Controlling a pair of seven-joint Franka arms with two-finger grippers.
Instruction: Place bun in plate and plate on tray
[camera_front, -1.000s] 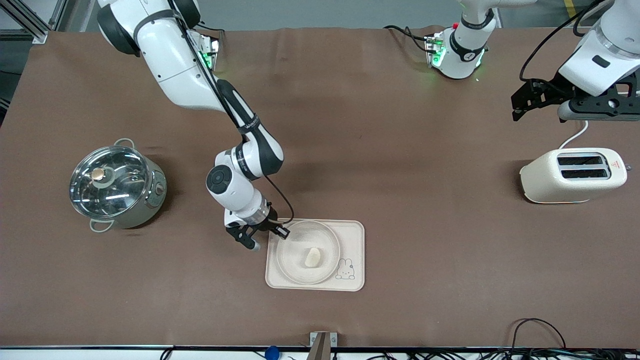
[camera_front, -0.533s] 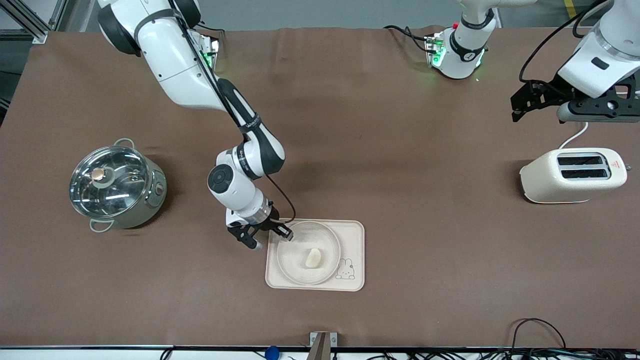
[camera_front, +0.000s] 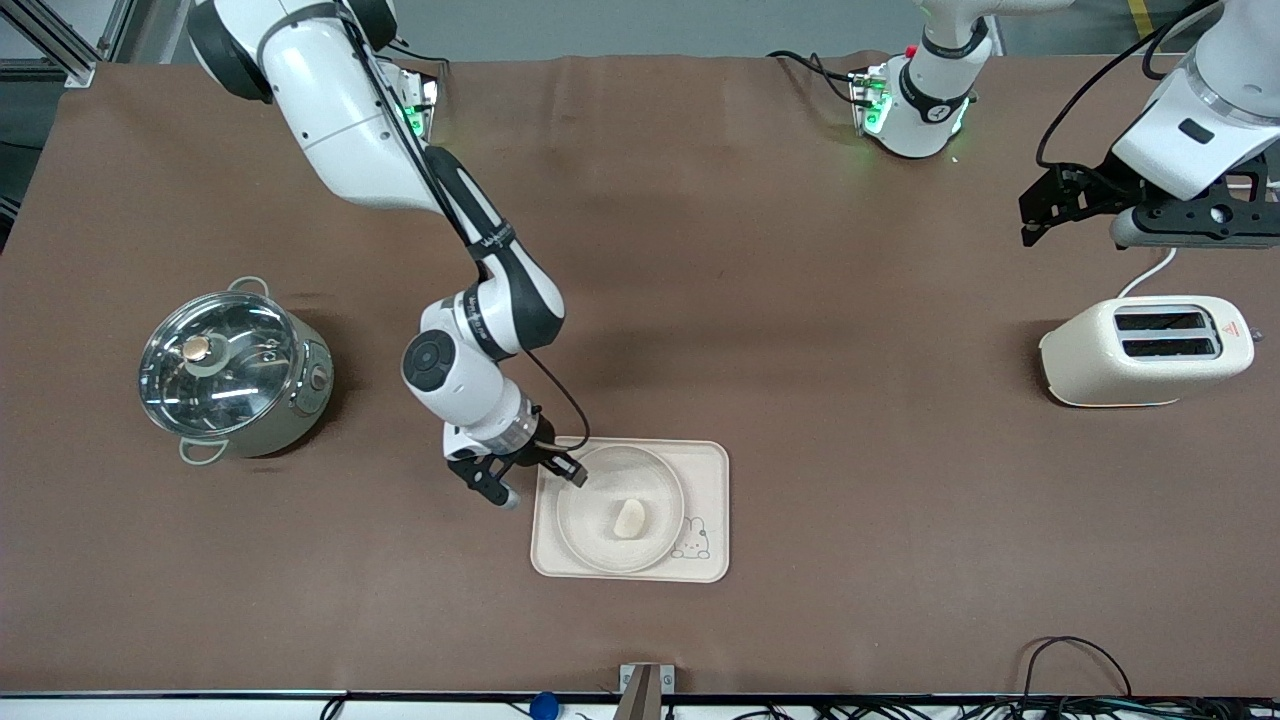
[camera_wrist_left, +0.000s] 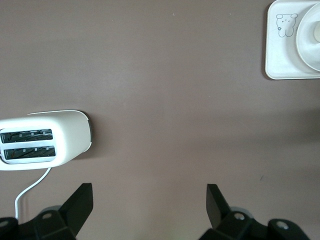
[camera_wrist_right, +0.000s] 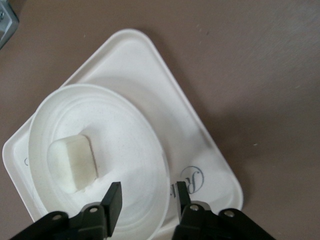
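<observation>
The bun (camera_front: 629, 518) lies in the round plate (camera_front: 600, 500), and the plate sits on the tray (camera_front: 708, 468) with its bunny drawing. My right gripper (camera_front: 540, 484) is open and low at the plate's edge toward the right arm's end. In the right wrist view, the gripper (camera_wrist_right: 147, 197) has its jaws on either side of the plate's rim (camera_wrist_right: 164, 175), with the bun (camera_wrist_right: 72, 162) close by in the plate. My left gripper (camera_front: 1035, 215) is open and empty above the table beside the toaster, and also shows in the left wrist view (camera_wrist_left: 147, 192).
A cream toaster (camera_front: 1145, 350) with a white cord stands at the left arm's end; it also shows in the left wrist view (camera_wrist_left: 45, 142). A steel pot (camera_front: 235, 370) with a glass lid stands at the right arm's end. Cables run along the table's near edge.
The right arm's wrist has shifted slightly toward the right arm's end, and the plate has slid a little on the tray toward the bunny drawing. The left arm has barely moved.
</observation>
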